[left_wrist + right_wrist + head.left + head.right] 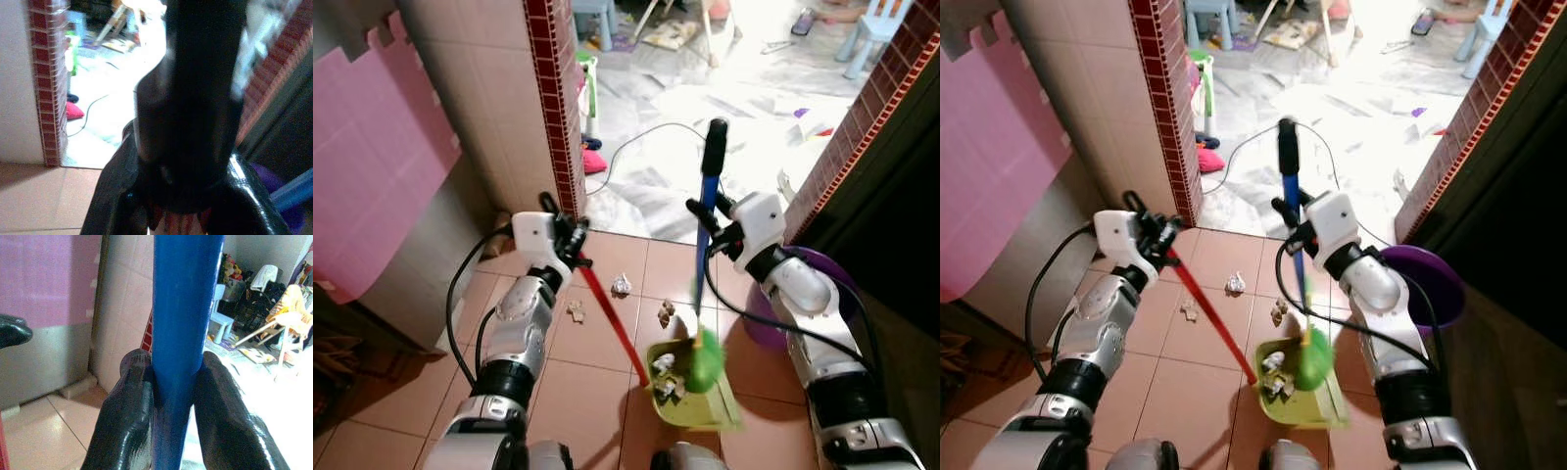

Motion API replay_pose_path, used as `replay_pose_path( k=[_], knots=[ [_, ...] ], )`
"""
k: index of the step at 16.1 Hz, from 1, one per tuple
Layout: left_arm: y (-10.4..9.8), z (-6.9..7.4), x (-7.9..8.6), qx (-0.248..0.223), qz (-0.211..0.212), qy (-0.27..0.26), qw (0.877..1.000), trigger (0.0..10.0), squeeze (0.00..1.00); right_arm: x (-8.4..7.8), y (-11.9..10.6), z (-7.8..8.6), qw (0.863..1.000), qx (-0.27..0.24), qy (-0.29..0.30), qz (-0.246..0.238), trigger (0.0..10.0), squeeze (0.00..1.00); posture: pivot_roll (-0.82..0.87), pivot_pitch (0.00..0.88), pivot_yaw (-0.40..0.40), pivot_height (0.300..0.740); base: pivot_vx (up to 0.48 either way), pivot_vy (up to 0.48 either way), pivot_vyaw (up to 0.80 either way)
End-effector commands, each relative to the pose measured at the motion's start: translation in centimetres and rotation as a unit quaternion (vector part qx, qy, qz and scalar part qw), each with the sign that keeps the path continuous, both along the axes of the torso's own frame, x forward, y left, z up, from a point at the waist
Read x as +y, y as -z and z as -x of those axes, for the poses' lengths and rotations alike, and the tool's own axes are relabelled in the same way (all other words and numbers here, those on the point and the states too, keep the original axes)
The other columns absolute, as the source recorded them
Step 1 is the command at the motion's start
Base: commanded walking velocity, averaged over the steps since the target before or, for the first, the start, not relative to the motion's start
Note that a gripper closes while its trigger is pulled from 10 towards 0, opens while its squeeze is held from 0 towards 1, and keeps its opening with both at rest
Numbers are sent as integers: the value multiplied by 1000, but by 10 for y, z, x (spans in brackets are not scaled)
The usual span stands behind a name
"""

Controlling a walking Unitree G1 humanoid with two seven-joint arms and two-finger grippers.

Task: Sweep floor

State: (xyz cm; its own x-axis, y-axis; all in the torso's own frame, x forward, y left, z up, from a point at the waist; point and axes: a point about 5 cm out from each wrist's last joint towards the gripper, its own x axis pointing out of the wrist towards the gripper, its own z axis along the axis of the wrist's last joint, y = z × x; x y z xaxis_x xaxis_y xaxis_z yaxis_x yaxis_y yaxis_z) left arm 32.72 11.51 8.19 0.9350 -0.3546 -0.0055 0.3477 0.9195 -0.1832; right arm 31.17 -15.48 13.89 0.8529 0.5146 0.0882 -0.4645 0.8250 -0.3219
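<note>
Mid-sweep here: my left gripper (pixel 576 238) clamps the red dustpan handle (pixel 612 318), its tip low at centre frame meeting the green dustpan (pixel 700 397), where some paper scraps (pixel 664 364) already sit. My right gripper (pixel 717 223) pinches the blue broom pole (pixel 705 245) between both fingers (pixel 124 431), plain in the right wrist view. Next, I'd say, draw the loose scraps (pixel 622 285) mid-frame toward the pan.

broom (pixel 703 255): blue handle, black top grip, near upright, green head in the pan | dustpan (pixel 697 397): yellow-green, on the tile floor, crumpled paper inside, red handle (pixel 610 316) slanting up-left | paper scraps (pixel 621 285): three loose on tiles beyond the pan
</note>
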Motion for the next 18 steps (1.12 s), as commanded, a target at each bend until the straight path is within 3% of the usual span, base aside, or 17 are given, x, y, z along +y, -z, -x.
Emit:
replay_pose_path(
  k=[1, 3, 6, 9, 11, 18],
  knots=[
    [-11, -3, 15, -53, -101, -15, 993, 10000, 0, -2, 0, 0, 1000, -10, 0, 13, 10000, 0, -175, 0, 15, 740, 0, 0, 0],
    [-14, -6, 32, -43, -79, -69, 994, 10000, 0, -1, 0, 0, 1000, -14, -1, 17, 10000, 0, -173, 0, 18, 740, 0, 0, 0],
    [-19, -8, 43, -52, -67, -94, 992, 10000, 0, -2, 4, 0, 1000, -14, 3, 19, 10000, 0, -169, 0, 19, 740, 0, 0, 0],
    [-17, -8, 42, -45, -57, -92, 993, 10000, 0, -2, 7, 1, 1000, -11, 4, 20, 10000, 0, -172, 0, 20, 740, 0, 0, 0],
    [-18, -8, 44, -38, -24, -101, 994, 10000, 0, -2, 10, 2, 1000, -7, 2, 22, 10000, 0, -173, 0, 17, 740, 0, 0, 0],
    [-17, -5, 48, -41, -24, -106, 993, 10000, 0, -2, 12, 4, 1000, -8, -3, 27, 10000, 0, -172, 0, 13, 740, 0, 0, 0]
  ],
)
